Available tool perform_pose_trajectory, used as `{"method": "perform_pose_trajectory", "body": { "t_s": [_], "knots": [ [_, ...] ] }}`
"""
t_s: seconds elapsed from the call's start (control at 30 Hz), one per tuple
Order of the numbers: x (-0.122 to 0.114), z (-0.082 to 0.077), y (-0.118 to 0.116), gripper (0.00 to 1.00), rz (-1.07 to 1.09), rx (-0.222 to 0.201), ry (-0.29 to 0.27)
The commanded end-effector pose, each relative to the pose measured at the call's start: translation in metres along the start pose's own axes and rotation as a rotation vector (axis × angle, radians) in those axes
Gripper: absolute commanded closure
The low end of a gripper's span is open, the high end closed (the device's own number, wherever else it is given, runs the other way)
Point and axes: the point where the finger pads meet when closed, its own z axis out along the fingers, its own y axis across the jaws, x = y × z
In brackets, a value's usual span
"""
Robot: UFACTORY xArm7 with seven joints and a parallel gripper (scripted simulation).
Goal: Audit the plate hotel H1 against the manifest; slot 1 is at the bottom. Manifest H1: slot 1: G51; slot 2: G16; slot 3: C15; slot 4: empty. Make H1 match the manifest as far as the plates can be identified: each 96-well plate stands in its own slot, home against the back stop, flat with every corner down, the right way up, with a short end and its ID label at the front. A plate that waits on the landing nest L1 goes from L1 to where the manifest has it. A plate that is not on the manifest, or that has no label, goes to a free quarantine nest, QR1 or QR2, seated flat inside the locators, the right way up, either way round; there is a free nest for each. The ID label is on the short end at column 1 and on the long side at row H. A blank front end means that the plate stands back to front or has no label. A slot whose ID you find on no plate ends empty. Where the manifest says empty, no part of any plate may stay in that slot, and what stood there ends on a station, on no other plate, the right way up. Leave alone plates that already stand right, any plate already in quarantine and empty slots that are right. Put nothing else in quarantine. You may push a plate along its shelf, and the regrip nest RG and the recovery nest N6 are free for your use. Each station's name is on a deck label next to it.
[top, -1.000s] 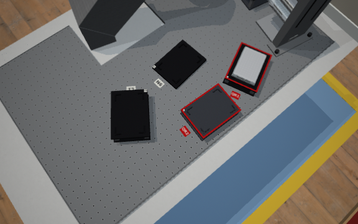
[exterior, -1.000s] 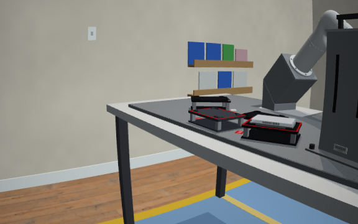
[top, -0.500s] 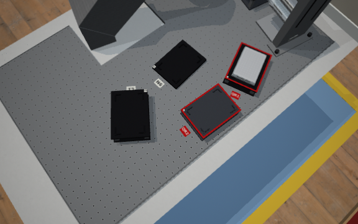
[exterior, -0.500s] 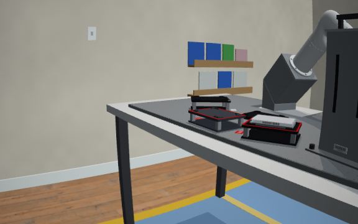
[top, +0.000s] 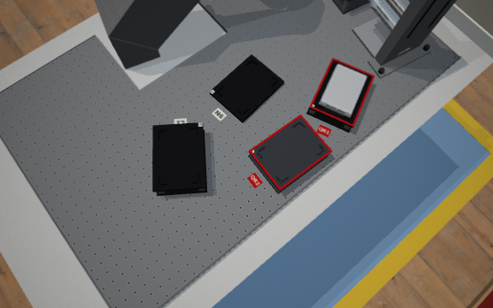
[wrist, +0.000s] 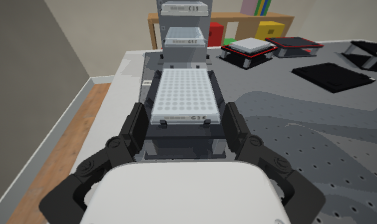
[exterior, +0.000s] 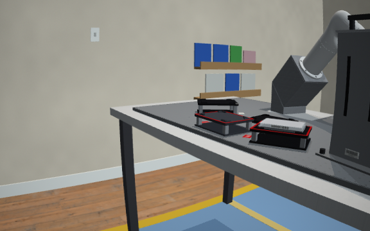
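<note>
In the wrist view my gripper [wrist: 185,111] is open, its black fingers on either side of the near short end of a white 96-well plate [wrist: 185,92]. The plate lies flat, right way up, on a black nest [wrist: 214,133], with a small label on its near end. Behind it stands the plate hotel H1 [exterior: 360,96] [top: 413,26], with a labelled plate [wrist: 185,36] in a lower slot and another plate [wrist: 185,8] above it. The labels are too small to read. The top and exterior views do not show the gripper.
Quarantine nest QR1 [top: 367,97] holds a white plate [top: 343,91] [exterior: 281,124] [wrist: 249,46]. QR2 [top: 290,151] [exterior: 223,117] [wrist: 294,44], N6 [top: 246,87] [wrist: 334,76] and another black nest [top: 179,157] hold nothing. The arm's base block [top: 152,26] [exterior: 295,85] stands at the back.
</note>
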Motion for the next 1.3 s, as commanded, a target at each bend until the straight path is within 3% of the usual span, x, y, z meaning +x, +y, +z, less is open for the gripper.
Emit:
{"method": "perform_pose_trajectory", "body": {
  "t_s": [0.0, 0.7, 1.27],
  "knots": [
    [0.001, -0.007, -0.001, 0.0, 0.003, -0.001, -0.001],
    [0.001, -0.039, -0.001, 0.0, 0.003, -0.001, -0.001],
    [0.001, -0.039, -0.001, 0.0, 0.003, -0.001, -0.001]
  ]
}}
